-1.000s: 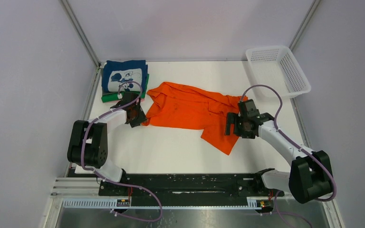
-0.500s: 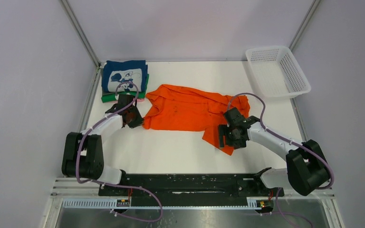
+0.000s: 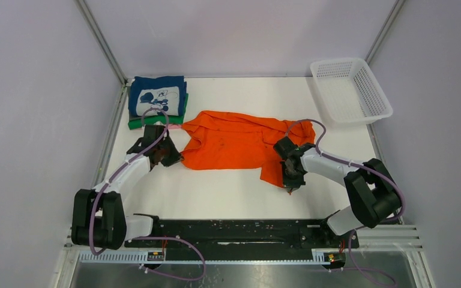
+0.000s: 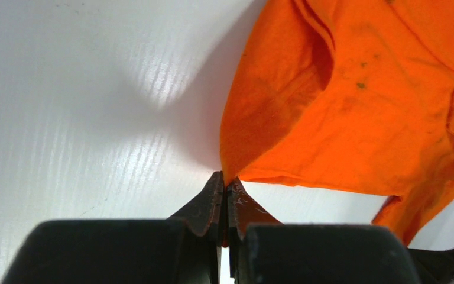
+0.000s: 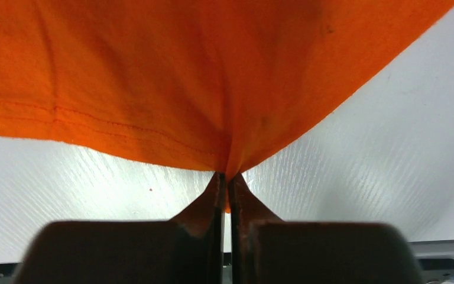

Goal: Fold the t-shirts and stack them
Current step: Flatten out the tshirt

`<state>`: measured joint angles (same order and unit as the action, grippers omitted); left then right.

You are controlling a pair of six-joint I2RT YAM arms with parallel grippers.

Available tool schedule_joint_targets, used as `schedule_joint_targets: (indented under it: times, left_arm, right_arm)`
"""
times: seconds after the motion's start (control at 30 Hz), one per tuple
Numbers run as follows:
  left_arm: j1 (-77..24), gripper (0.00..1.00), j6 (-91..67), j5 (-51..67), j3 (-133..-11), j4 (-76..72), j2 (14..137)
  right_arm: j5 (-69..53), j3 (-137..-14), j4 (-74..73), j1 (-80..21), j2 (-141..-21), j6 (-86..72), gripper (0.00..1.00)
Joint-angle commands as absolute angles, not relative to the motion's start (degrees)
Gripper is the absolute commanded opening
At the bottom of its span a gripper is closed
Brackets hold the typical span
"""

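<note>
Mid-desk, my left gripper (image 4: 224, 184) and right gripper (image 5: 225, 180) pinch the orange t-shirt (image 3: 234, 141) by its edges: limp, light cloth, I judge, best held at corners.

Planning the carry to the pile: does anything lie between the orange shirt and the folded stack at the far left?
Only my left gripper does. Otherwise only bare table separates the orange shirt from the folded stack. The left gripper and right gripper pinch its edges; the basket sits far right.

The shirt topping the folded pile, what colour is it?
Navy shirt with white cartoon print, best seen from top external.
</note>
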<state>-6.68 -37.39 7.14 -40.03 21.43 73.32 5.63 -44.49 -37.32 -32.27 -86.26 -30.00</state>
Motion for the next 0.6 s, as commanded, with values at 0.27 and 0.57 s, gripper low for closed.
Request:
schedule_joint_targets:
  times: [0.27, 0.57]
  left_arm:
    - [-6.59, 0.00, -41.68, 16.70, -48.63, 23.82, 53.92]
    - [-6.59, 0.00, -43.77, 11.04, -69.22, 28.12, 46.96]
  right_arm:
    - [25.46, -56.42, -40.73, -29.60, -66.71, -24.33, 0.00]
    - [33.81, -77.83, -42.77, -23.93, -53.33, -12.30, 0.00]
